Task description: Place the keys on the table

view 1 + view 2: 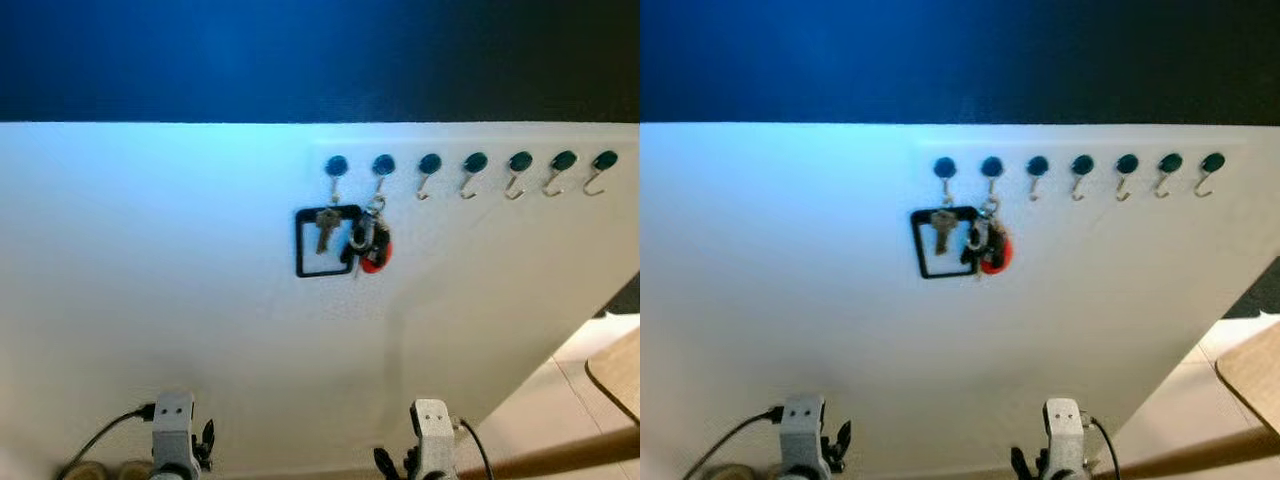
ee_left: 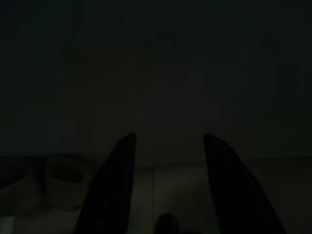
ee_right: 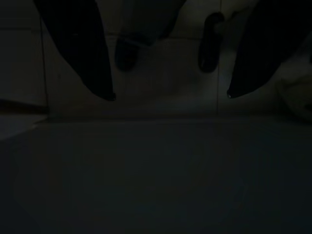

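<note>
Still to do: everything.
Keys (image 1: 368,243): hung on a wall hook (image 1: 380,171), untouched.
Left pincer (image 2: 168,146): fingers apart, idle.
Right pincer (image 3: 170,95): fingers apart, idle.
Worktop (image 1: 620,375): corner seen at right, bare.

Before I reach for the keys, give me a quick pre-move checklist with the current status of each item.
1. Keys located: ok. The keys hang on the second hook from the left, on the white wall.
2. Other item near the keys: not ok. A black frame with a key hangs on the first hook, touching the bunch.
3. Left gripper free: ok, fingers apart, holding nothing, arm low.
4. Right gripper free: ok, fingers apart, holding nothing, arm low.
5. Table located: ok. A wooden table edge is at the far right.
6. Space on the table: cannot tell.
</note>
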`<state>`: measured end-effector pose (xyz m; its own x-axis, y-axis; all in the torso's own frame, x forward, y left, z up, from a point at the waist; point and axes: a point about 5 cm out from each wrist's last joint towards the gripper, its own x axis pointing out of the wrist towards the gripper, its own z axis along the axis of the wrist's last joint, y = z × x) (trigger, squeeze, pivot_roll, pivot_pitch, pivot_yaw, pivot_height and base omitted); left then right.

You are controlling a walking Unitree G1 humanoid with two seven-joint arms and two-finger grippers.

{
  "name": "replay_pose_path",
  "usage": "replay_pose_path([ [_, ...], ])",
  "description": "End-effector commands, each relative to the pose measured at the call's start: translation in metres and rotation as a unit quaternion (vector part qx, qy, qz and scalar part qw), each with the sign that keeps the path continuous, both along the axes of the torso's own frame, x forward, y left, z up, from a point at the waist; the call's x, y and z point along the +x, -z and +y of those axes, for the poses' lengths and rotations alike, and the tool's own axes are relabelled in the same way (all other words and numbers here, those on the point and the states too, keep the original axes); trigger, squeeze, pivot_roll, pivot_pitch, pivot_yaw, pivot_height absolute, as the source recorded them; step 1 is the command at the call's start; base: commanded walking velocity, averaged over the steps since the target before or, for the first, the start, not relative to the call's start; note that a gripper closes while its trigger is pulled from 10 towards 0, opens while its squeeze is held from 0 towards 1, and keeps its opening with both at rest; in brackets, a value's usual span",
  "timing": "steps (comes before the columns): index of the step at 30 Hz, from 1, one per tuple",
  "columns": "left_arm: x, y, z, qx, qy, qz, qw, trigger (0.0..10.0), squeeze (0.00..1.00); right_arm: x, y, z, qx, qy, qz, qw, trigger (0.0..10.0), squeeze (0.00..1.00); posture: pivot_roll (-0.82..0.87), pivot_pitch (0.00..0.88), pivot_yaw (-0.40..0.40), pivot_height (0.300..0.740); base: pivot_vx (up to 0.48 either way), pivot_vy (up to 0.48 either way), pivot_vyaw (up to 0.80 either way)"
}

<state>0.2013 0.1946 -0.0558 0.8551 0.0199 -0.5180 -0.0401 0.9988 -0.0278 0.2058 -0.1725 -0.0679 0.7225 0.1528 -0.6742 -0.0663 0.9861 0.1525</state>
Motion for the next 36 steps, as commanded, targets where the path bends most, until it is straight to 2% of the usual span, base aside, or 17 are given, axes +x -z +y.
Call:
replay_pose_path([
  [1,-0.002,0.001,0.003,-0.001,-0.004,0.006,1.0,10.0,0.0,-0.005,0.003,0.002,0.002,-0.001,0.01,1.0,10.0,0.0,0.05,0.04,0.006,0.74,0.0,0.0,0.0],
  [15,-0.002,0.002,0.003,0.001,-0.009,0.012,1.0,10.0,0.0,-0.007,0.004,0.002,-0.002,-0.011,0.01,1.0,10.0,0.0,0.04,0.032,0.007,0.74,0.0,0.0,0.0],
  [21,-0.005,0.002,0.008,0.007,0.007,0.007,1.0,10.0,0.0,-0.006,0.0,-0.002,-0.02,-0.028,-0.018,0.999,10.0,0.0,0.03,0.028,0.014,0.74,0.0,0.0,0.0],
  [24,-0.008,-0.003,0.011,0.009,0.057,-0.016,0.998,10.0,0.0,-0.005,-0.005,-0.009,-0.042,-0.05,-0.057,0.996,10.0,0.0,0.03,0.027,0.017,0.74,0.0,0.0,0.0],
  [26,-0.008,-0.003,0.011,0.009,0.057,-0.016,0.998,10.0,0.0,-0.005,-0.005,-0.009,-0.042,-0.05,-0.057,0.996,10.0,0.0,0.03,0.027,0.017,0.74,0.0,0.0,0.0],
  [28,-0.015,-0.014,0.018,0.007,0.125,-0.06,0.99,10.0,0.0,-0.001,-0.017,-0.016,-0.045,-0.067,-0.126,0.989,10.0,0.0,0.04,0.036,0.019,0.74,0.0,0.0,0.0],
  [29,-0.015,-0.014,0.018,0.007,0.125,-0.06,0.99,10.0,0.0,-0.001,-0.017,-0.016,-0.045,-0.067,-0.126,0.989,10.0,0.0,0.04,0.036,0.019,0.74,0.0,0.0,0.0],
  [30,-0.017,-0.019,0.022,0.008,0.143,-0.074,0.987,10.0,0.0,0.001,-0.023,-0.016,-0.041,-0.072,-0.155,0.984,10.0,0.0,0.04,0.038,0.019,0.74,0.0,0.0,0.0],
  [32,-0.019,-0.022,0.026,0.01,0.149,-0.082,0.985,10.0,0.0,0.002,-0.027,-0.016,-0.039,-0.076,-0.174,0.981,10.0,0.0,0.04,0.038,0.019,0.74,0.0,0.0,0.0],
  [33,-0.019,-0.022,0.026,0.01,0.149,-0.082,0.985,10.0,0.0,0.002,-0.027,-0.016,-0.039,-0.076,-0.174,0.981,10.0,0.0,0.04,0.038,0.019,0.74,0.0,0.0,0.0],
  [34,-0.018,-0.016,0.036,0.017,0.1,-0.059,0.993,10.0,0.0,0.001,-0.021,-0.012,-0.029,-0.072,-0.147,0.986,10.0,0.0,0.04,0.048,0.012,0.74,0.0,0.0,0.0],
  [35,-0.018,-0.016,0.036,0.017,0.1,-0.059,0.993,10.0,0.0,0.001,-0.021,-0.012,-0.029,-0.072,-0.147,0.986,10.0,0.0,0.04,0.048,0.012,0.74,0.0,0.0,0.0],
  [36,-0.018,-0.013,0.04,0.02,0.075,-0.044,0.996,10.0,0.0,0.0,-0.017,-0.01,-0.026,-0.068,-0.124,0.99,10.0,0.0,0.04,0.048,0.012,0.74,0.0,0.0,0.0],
])
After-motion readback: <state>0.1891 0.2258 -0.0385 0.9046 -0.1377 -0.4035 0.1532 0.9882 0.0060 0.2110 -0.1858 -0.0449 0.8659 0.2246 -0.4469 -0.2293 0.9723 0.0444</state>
